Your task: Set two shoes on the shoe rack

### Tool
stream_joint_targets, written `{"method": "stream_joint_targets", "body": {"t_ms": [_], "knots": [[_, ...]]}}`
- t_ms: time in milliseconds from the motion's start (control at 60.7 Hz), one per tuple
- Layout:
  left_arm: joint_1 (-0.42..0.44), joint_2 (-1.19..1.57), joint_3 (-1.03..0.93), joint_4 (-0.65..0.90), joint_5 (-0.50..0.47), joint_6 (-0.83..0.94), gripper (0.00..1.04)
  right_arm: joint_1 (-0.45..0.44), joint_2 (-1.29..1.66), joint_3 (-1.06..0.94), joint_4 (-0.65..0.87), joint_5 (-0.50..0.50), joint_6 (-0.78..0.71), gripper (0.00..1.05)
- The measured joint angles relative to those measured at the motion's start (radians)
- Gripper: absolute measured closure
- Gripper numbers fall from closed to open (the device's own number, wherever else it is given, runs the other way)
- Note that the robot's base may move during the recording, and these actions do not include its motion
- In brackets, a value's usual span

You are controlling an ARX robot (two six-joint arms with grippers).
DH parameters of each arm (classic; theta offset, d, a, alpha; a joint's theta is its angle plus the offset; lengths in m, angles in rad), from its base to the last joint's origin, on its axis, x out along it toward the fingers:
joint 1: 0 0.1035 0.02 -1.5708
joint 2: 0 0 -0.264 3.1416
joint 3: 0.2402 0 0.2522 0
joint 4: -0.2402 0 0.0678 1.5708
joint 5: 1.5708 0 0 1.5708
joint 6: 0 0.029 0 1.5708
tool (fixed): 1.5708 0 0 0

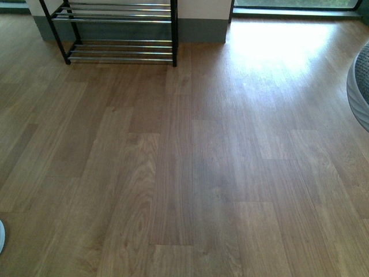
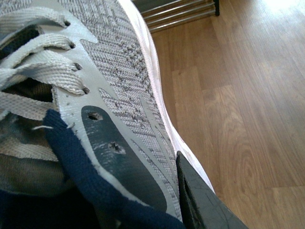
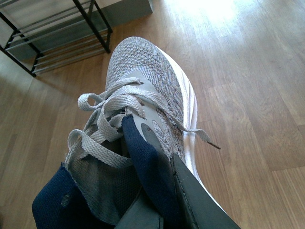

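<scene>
My left gripper (image 2: 143, 191) is shut on a grey sneaker (image 2: 119, 71). One dark finger (image 2: 200, 200) presses on the knit side by the white sole, and the other finger is hidden inside the collar. My right gripper (image 3: 159, 191) is shut on the other grey sneaker (image 3: 152, 86), pinching its navy collar, with the toe pointing towards the shoe rack (image 3: 57, 33). Both sneakers hang above the wooden floor. In the front view the shoe rack (image 1: 121, 29) stands against the wall at the far left, its lower chrome bars bare. Neither arm shows there.
Wood plank floor (image 1: 190, 173) fills the front view, with sun glare at the far right. A grey, pale-rimmed curved shape (image 1: 360, 86) cuts in at the right edge and a white sliver (image 1: 2, 235) at the lower left edge. The rack's bars (image 2: 181, 12) show past the left sneaker.
</scene>
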Motion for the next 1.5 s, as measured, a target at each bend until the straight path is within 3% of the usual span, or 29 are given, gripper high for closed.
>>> {"method": "stream_joint_targets", "body": {"t_ms": [1499], "knots": [[-0.002, 0.002, -0.003, -0.005, 0.004, -0.006, 1.03, 0.0, -0.001, -0.002, -0.001, -0.003, 0.002, 1.03]]}}
